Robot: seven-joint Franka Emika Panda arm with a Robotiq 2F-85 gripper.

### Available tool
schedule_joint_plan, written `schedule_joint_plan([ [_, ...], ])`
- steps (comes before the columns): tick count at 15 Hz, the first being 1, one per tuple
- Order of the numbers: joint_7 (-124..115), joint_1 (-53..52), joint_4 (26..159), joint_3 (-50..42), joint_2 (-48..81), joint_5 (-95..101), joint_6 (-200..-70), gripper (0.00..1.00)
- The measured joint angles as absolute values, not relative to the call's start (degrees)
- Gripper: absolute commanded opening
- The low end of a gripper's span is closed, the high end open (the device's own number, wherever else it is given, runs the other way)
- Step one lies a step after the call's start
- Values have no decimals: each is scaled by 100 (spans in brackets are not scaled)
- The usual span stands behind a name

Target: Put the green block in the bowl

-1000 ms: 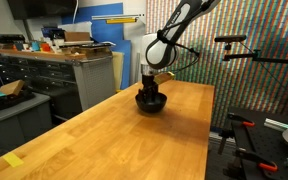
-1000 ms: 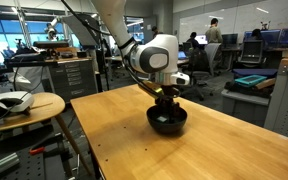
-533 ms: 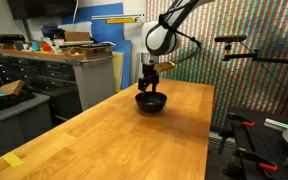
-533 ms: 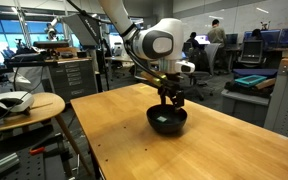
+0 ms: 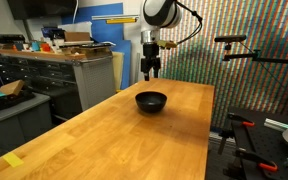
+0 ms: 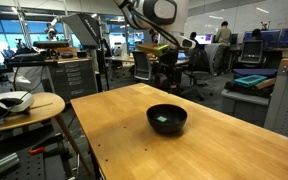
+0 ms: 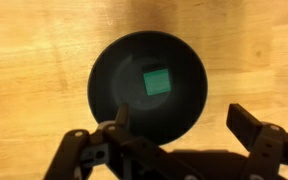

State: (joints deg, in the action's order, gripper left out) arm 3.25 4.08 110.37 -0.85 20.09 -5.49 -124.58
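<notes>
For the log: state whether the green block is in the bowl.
In. The green block lies inside the bowl, seen from above in the wrist view.

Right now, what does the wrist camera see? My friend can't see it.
A small green block lies inside a round black bowl on a wooden table, seen from above. The open, empty claw hangs over the bowl's lower edge.

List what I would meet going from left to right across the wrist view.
Going rightwards: one hand finger → green block → other hand finger. The bowl spans the middle, so it is left out.
</notes>
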Motion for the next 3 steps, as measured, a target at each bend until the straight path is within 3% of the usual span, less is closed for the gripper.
schedule_joint_plan([
  [3, 483, 451, 10784, -85, 1890, -624, -12075, 100],
])
